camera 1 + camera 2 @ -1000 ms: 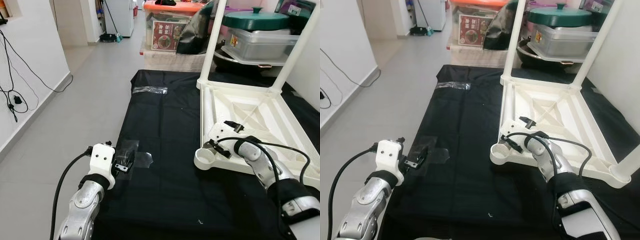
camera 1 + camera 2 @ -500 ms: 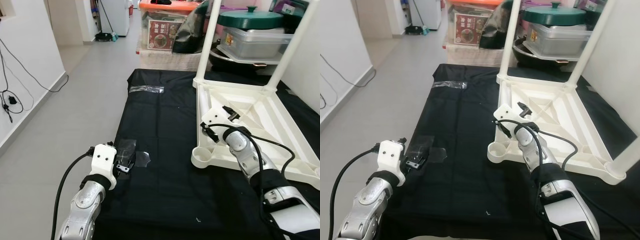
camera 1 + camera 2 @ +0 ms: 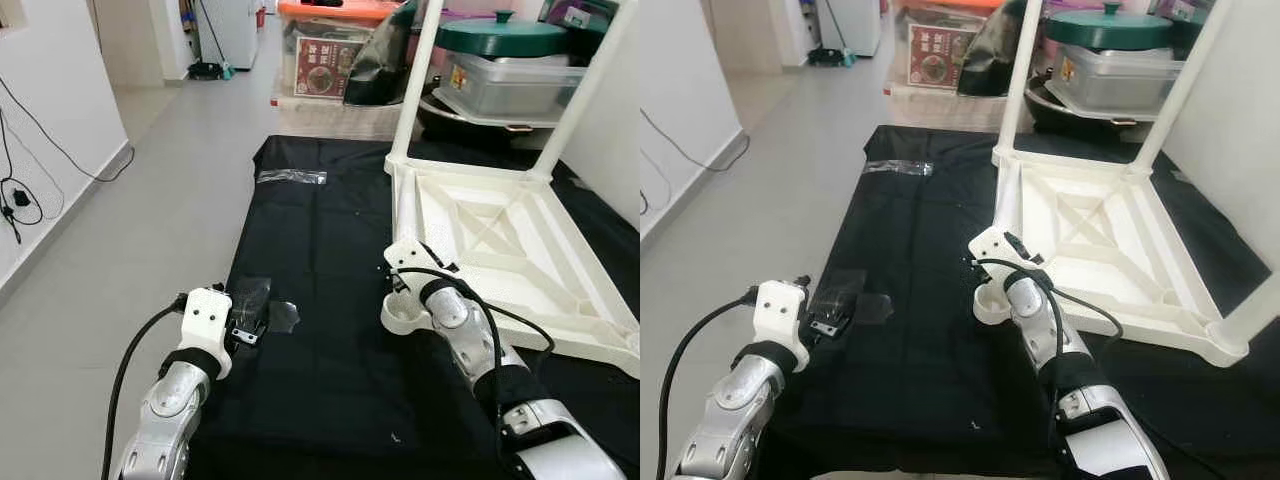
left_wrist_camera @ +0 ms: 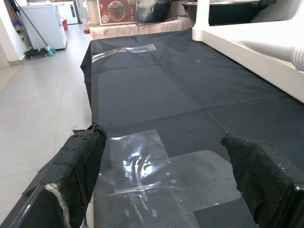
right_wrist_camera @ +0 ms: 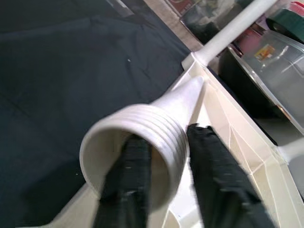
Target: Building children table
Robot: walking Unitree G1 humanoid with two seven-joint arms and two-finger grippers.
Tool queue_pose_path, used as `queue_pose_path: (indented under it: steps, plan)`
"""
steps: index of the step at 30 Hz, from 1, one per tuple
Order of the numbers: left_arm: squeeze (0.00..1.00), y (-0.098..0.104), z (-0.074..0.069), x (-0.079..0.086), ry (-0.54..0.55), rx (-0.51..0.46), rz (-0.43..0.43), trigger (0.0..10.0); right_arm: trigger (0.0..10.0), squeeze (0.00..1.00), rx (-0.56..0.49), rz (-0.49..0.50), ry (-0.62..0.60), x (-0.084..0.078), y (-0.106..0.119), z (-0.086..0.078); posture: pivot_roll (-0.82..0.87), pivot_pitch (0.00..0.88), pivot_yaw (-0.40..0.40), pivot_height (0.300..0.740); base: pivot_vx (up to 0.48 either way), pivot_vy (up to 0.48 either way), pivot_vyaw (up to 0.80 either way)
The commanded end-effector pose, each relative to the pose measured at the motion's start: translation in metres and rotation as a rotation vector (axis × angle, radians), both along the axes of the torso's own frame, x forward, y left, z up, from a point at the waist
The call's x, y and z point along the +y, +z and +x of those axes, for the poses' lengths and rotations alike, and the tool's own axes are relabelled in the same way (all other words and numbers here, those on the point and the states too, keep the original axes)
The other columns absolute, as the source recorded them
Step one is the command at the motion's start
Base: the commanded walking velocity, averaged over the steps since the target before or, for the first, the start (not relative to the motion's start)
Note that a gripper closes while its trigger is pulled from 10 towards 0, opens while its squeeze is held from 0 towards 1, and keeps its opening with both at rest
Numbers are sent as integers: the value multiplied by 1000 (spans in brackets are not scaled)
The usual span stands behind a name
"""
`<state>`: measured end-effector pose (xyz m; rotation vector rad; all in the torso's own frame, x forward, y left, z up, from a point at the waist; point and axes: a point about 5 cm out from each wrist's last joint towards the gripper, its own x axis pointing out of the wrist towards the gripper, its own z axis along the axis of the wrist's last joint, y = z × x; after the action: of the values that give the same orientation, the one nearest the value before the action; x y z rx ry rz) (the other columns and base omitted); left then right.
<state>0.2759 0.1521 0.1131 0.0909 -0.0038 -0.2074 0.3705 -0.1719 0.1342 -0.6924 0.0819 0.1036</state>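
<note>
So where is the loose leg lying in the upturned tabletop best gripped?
By its wide threaded end, from the robot's side along its length. The loose leg tapers toward the far corner of the tabletop, and its near end is hollow, so the right tool can likely pinch the wall, one finger inside.

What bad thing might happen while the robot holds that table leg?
The right end effector pinches only the threaded end of the leg, one finger inside it, so it might slip or tilt. The table lies upside down on the black sheet and may slide when the leg is pushed into its corner socket.
</note>
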Motion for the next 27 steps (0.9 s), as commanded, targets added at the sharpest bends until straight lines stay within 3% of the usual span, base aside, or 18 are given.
queue_pose_path:
  steps: [1, 11, 13, 16, 17, 18, 19, 20, 22, 25, 27]
  plan:
    - [0, -6, -1, 3, 7, 20, 26, 10000, 0, 0, -19, 38, -20, -1, 2, 1, 17, 0, -83, 740, 0, 0, 0]
    - [0, -4, 1, 6, 24, 19, 42, 10000, 0, 0, -57, 75, -90, -3, -1, -2, 31, 0, -85, 740, 0, 0, 0]
    - [0, -4, 2, 7, 27, 21, 48, 10000, 0, 0, -112, 153, -124, -7, 7, -2, 27, 0, -75, 740, 0, 0, 0]
    - [0, -4, 3, 7, 27, 20, 48, 10000, 0, 0, -130, 187, -125, -8, 10, -1, 27, 0, -75, 740, 0, 0, 0]
    - [0, -4, 3, 7, 28, 20, 46, 10000, 0, 0, -149, 298, -112, -8, 16, -1, 22, 0, -70, 740, 0, 0, 0]
    - [0, -4, 3, 7, 28, 20, 46, 10000, 0, 0, -149, 298, -112, -8, 16, -1, 22, 0, -70, 740, 0, 0, 0]
    - [0, -3, 4, 8, 33, 19, 31, 10000, 0, 0, -180, 390, -63, -8, 24, -2, 17, 0, -67, 740, 0, 0, 0]
    - [0, -3, 4, 8, 33, 19, 31, 10000, 0, 0, -180, 390, -63, -8, 24, -2, 17, 0, -67, 740, 0, 0, 0]
    - [0, -1, 5, 12, 55, 20, -13, 10000, 0, 0, -284, 464, 4, -21, 45, -9, 15, 0, -68, 740, 0, 0, 0]
    - [0, -1, 6, 14, 64, 17, -25, 10000, 0, 0, -323, 470, 28, -29, 54, -13, 16, 0, -69, 740, 0, 0, 0]
    - [0, 0, 6, 17, 77, 14, -38, 10000, 0, 0, -387, 466, 64, -43, 69, -23, 15, 0, -69, 740, 0, 0, 0]
